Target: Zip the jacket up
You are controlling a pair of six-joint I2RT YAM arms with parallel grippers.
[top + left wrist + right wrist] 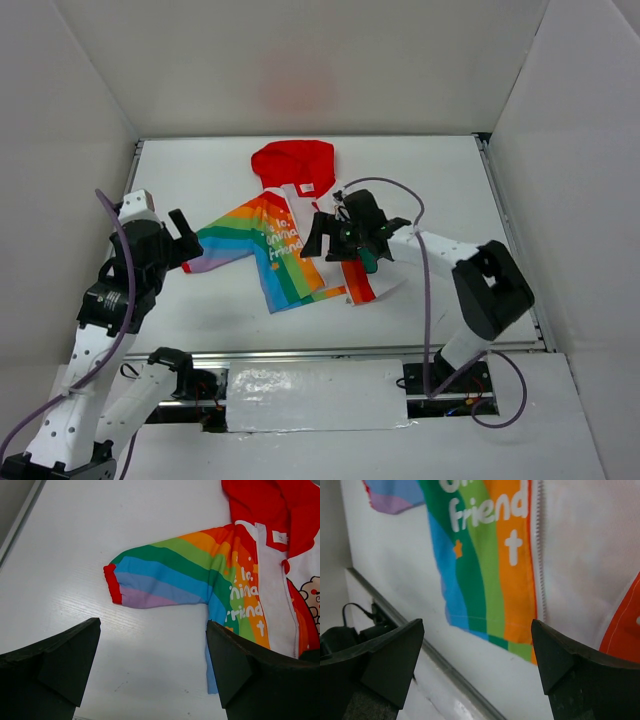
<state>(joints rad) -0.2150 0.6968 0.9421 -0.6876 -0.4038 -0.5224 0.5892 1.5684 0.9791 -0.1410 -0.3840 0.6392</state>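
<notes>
The jacket [285, 240] lies spread flat on the white surface [430, 170], its red hood [293, 163] on the far side. The left end effector [152, 665] is spread wide and empty, with the rainbow sleeve's red cuff [113, 584] just ahead of it. The right end effector [477, 665], also wide and empty, hangs over the jacket's lower hem, with the zip [538, 555] ahead, in line with one finger

Beside the black right gripper [477, 645], the jacket [285, 250] shows rainbow stripes with white lettering, a white front, red hood [293, 163] and red cuff [113, 584].
</notes>
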